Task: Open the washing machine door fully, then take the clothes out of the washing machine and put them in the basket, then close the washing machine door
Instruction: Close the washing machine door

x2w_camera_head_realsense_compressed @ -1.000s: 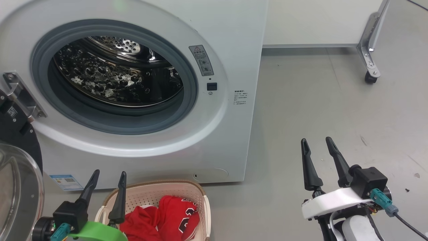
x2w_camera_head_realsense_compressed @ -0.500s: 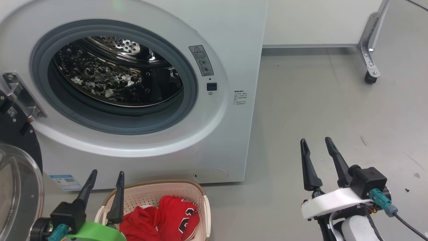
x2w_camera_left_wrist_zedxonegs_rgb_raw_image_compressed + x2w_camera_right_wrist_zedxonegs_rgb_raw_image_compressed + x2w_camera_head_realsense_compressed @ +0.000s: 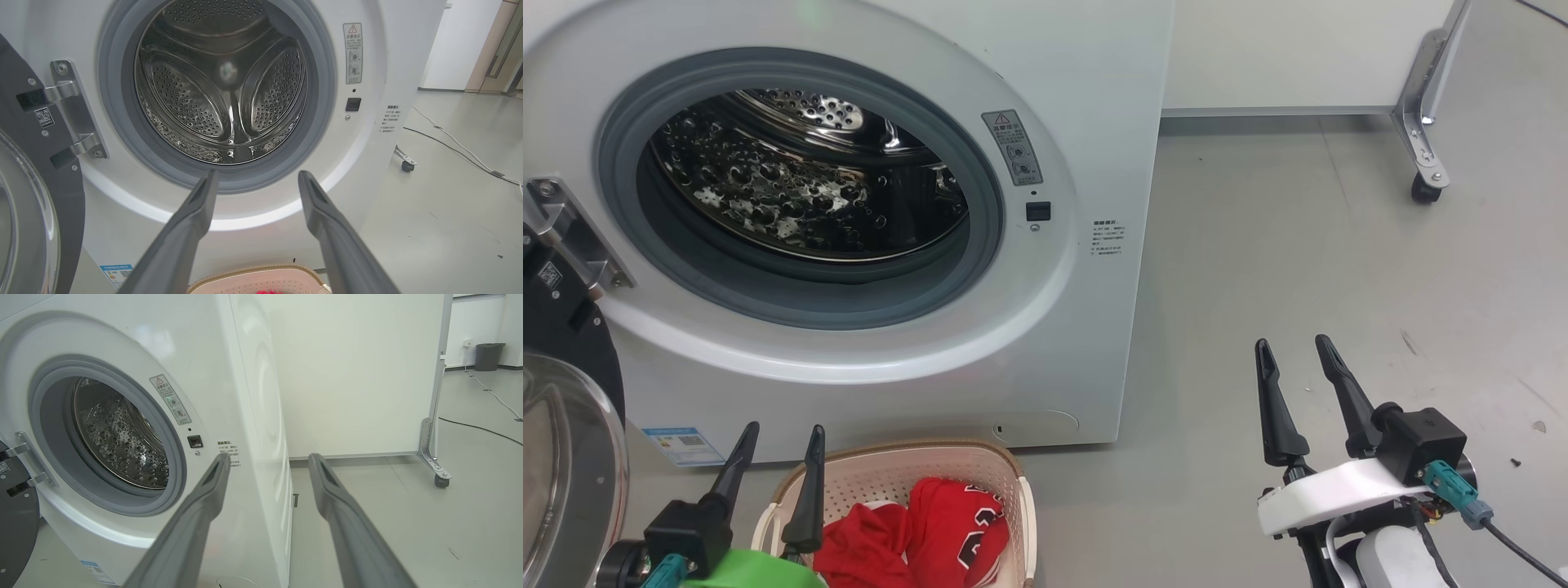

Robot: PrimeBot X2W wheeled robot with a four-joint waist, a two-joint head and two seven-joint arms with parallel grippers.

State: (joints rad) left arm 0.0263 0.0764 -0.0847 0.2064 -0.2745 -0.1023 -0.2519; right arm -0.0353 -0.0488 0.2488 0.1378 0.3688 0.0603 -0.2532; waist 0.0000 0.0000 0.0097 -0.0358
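The white washing machine (image 3: 1094, 98) stands with its steel drum (image 3: 800, 188) bare of clothes. Its door (image 3: 564, 441) hangs swung out at the far left, black rim and clear glass bowl showing. Red clothes (image 3: 915, 527) with white trim lie in the cream basket (image 3: 1005, 465) on the floor before the machine. My left gripper (image 3: 780, 431) is open and empty, hovering over the basket's left end. My right gripper (image 3: 1294, 343) is open and empty over bare floor to the machine's right. In the left wrist view the drum (image 3: 220, 94) and door hinge (image 3: 69, 110) sit ahead.
A white panel on a wheeled metal foot (image 3: 1425, 175) stands at the back right. Grey floor (image 3: 1298, 261) stretches to the right of the machine. Cables (image 3: 457, 151) run across the floor farther off, and a dark bin (image 3: 488, 355) stands by the far wall.
My left gripper has stayed where it was. The right gripper, the basket and the door stay as they were.
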